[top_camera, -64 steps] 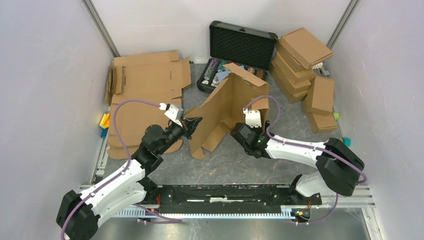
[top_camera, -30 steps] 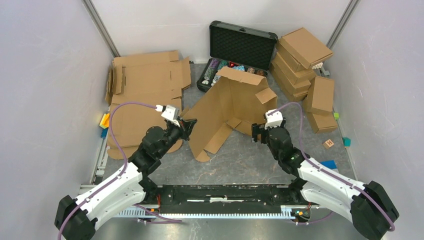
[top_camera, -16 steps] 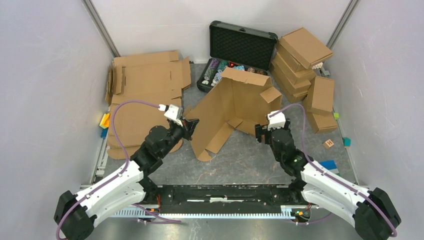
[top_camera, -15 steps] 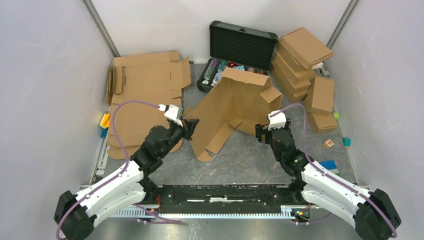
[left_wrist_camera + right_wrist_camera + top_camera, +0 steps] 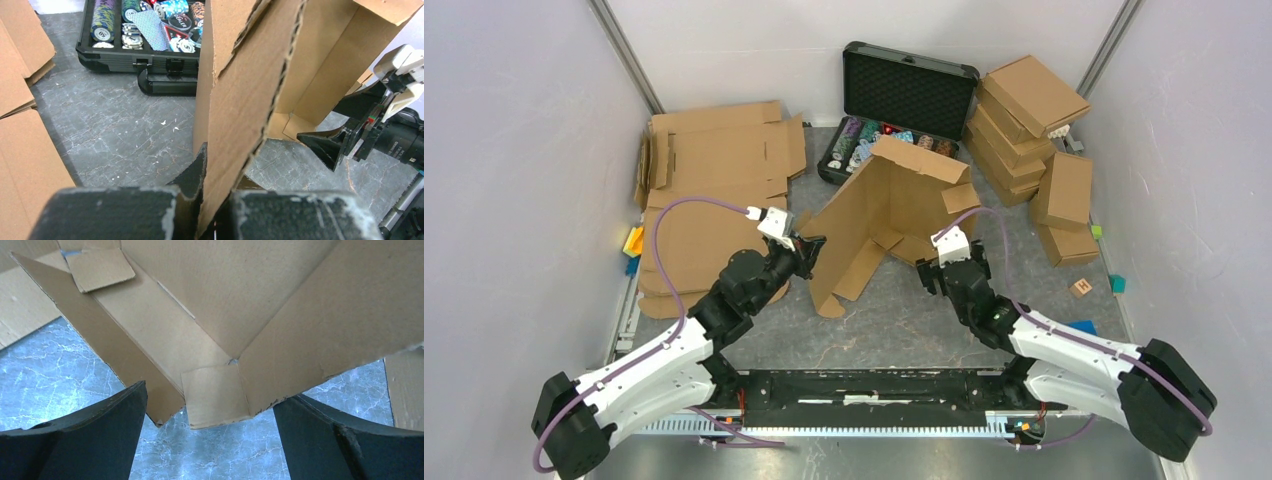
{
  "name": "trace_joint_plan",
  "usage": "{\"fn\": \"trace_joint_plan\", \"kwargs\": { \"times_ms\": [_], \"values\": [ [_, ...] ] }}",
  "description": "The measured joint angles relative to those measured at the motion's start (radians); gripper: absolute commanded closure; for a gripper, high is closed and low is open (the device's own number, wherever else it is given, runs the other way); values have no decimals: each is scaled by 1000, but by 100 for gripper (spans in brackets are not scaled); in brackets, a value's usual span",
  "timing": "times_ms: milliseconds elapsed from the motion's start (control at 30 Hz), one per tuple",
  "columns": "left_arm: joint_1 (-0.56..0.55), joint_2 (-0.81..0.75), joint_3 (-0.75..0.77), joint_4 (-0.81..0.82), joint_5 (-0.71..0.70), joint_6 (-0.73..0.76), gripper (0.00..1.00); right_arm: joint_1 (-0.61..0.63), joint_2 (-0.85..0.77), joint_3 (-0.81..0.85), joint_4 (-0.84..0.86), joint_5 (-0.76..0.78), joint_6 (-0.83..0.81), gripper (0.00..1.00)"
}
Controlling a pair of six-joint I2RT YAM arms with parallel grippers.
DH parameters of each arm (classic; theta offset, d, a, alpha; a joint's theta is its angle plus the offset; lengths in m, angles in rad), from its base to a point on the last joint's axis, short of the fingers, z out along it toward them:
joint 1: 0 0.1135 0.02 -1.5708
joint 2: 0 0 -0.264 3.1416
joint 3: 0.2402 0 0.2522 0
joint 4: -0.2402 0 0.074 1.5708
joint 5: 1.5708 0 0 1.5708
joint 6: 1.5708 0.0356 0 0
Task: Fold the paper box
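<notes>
The paper box (image 5: pixel 886 200) is one brown cardboard piece standing half upright in the middle of the table, its panels bent into a corner with tabs hanging loose. My left gripper (image 5: pixel 809 250) is shut on its near left edge; in the left wrist view the panel (image 5: pixel 245 100) rises straight out from between the fingers (image 5: pixel 192 175). My right gripper (image 5: pixel 932 272) is open, low beside the box's right lower flap. In the right wrist view a small square tab (image 5: pixel 215 395) hangs just in front of the wide-apart fingers (image 5: pixel 100 425), apart from both.
An open black case with colourful chips (image 5: pixel 904 95) stands right behind the box. Several folded boxes (image 5: pixel 1029 120) are stacked at the back right. Flat cardboard sheets (image 5: pixel 714 170) lie at the left. Small coloured blocks (image 5: pixel 1081 287) lie near both side walls.
My right gripper has moved only a little and is still beside the box's lower right flap. The box's upright panels have turned a little. My left gripper keeps its hold in the same place.
</notes>
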Motion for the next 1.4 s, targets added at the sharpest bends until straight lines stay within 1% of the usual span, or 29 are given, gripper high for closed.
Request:
{"fn": "trace_joint_plan", "kwargs": {
  "times_ms": [267, 533, 1000, 1400],
  "values": [
    [-29, 16, 13, 1, -26, 2, 98, 34, 62, 1, 0, 51, 19, 2],
    [-40, 24, 16, 1, -41, 2, 97, 89, 113, 1, 13, 68, 20, 2],
    [-45, 37, 18, 9, -41, 2, 96, 116, 180, 1, 66, 69, 10, 2],
    [-45, 50, 23, 16, -40, 2, 96, 120, 181, -13, 80, 77, -42, 2]
  ]
}}
